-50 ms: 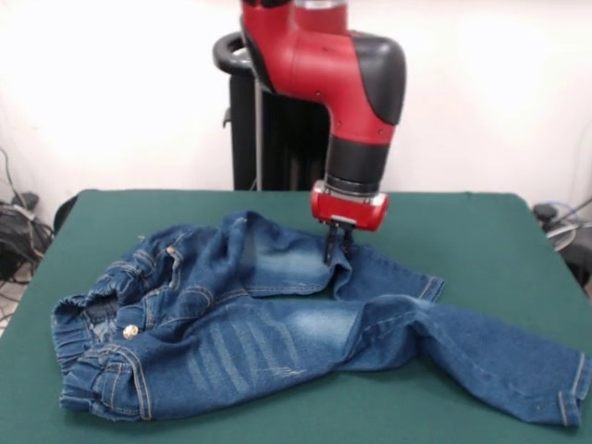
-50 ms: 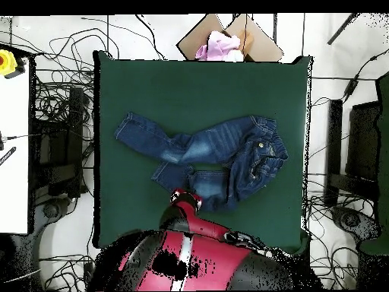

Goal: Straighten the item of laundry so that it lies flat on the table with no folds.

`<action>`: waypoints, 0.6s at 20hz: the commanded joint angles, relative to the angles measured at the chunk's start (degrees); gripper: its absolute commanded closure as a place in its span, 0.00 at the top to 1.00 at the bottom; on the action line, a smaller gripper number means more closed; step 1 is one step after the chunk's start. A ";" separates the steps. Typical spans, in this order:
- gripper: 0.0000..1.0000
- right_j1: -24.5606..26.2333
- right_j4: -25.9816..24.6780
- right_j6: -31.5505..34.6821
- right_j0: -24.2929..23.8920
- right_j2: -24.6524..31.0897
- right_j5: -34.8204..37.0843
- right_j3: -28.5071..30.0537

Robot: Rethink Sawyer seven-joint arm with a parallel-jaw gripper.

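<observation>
Jeans only half straightened.
The gripper (image 1: 337, 248), fingers pressed together, pinches the folded-over leg of the denim jeans (image 1: 277, 324); the other leg lies bent at the knee on the green table (image 1: 481, 231).

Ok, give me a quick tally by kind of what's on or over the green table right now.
Jeans: 1, blue denim, still folded, one leg doubled under near the claw
Robot claw: 1, down at the fold of the jeans
Table: 1, green
Total: 3

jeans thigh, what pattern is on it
Blue denim jeans with faded whitish streaks across the thigh; clearest in the front view.
</observation>
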 commanded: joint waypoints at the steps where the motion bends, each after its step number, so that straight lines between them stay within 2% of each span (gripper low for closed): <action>1: 0.00 6.12 -6.50 10.71 -11.49 21.47 15.39 -1.11; 3: 0.00 8.13 -8.22 10.31 -14.53 24.99 16.68 -0.61; 7: 0.00 10.48 -8.13 12.43 -15.18 28.12 14.24 0.46; 12: 0.00 6.87 -0.61 17.64 -4.88 23.16 6.73 2.34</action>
